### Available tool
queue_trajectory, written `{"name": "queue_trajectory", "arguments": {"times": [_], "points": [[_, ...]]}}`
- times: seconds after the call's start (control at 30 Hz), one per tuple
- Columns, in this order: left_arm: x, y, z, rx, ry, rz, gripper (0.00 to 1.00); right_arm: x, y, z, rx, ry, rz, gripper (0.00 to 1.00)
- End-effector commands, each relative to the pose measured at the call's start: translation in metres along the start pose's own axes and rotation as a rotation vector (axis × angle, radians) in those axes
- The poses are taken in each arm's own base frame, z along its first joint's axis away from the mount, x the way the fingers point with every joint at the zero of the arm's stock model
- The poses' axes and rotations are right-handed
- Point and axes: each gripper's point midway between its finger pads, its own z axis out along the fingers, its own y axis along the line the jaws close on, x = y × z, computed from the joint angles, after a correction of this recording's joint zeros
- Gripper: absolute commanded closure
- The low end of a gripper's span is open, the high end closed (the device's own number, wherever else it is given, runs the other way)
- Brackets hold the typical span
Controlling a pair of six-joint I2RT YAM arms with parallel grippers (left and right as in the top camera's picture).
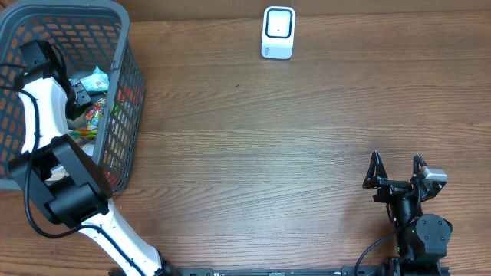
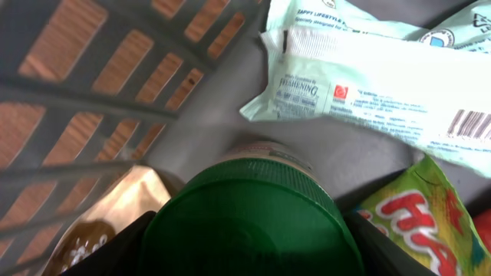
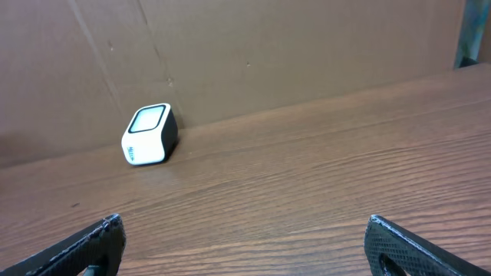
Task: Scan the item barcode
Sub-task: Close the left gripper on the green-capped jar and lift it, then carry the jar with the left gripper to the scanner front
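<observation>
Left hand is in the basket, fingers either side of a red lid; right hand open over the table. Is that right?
No: the lid is green, not red, as the left wrist view shows. The rest holds: left hand in the basket, fingers either side of the lid, right hand open over the table.

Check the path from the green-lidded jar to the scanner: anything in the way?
Only the basket's side wall; the green-lidded jar sits inside and must go over the rim. Nothing visible on the table between basket and scanner.
</observation>
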Motion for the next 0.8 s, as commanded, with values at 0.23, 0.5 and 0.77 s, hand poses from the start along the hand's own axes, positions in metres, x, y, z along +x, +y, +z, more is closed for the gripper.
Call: {"name": "queue_trajectory", "arguments": {"times": [0.23, 0.5, 0.77], "points": [[-0.036, 0.009, -0.116, 0.013, -0.242, -0.071, 0.69, 0.004, 0.000, 0.001, -0.004, 0.006, 0.004, 0.00], [-0.044, -0.017, -0.221, 0.060, -0.463, -0.035, 0.68, 0.004, 0.000, 0.001, -0.004, 0.006, 0.004, 0.00], [-0.025, -0.054, -0.354, 0.158, -0.749, 0.013, 0.65, 0.004, 0.000, 0.001, -0.004, 0.006, 0.004, 0.00]]}}
